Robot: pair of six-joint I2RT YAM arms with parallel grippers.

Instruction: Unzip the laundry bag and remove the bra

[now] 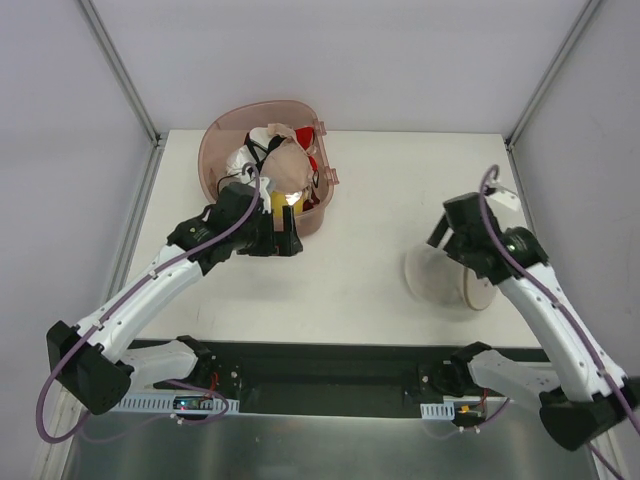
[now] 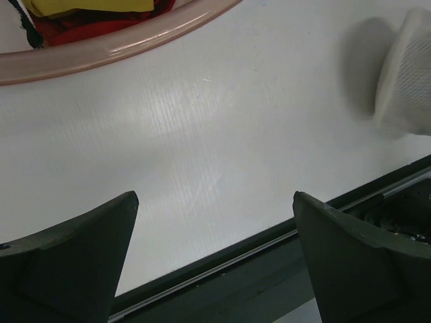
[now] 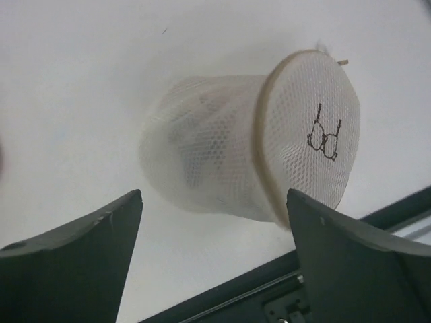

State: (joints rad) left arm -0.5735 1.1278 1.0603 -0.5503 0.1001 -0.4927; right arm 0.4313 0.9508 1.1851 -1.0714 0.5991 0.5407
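Bag (image 3: 222, 155): on surface (image 3: 81, 81), right side, apparently zipped, just ahead of right end effector (image 3: 214, 198), wide open, empty. Left end effector (image 2: 214, 202): wide open, empty, near tub (image 2: 101, 50). Step: approach. Next: locate zip pull, pin bag, unzip

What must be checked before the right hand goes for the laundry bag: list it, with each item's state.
1. Right hand open: ok.
2. Laundry bag centred in right wrist view: ok.
3. Zip pull located: cannot tell.
4. Left hand open, empty: ok.
5. Left hand near the bag to brace it: not ok, it is by the pink tub.
6. Bra inside: cannot tell.
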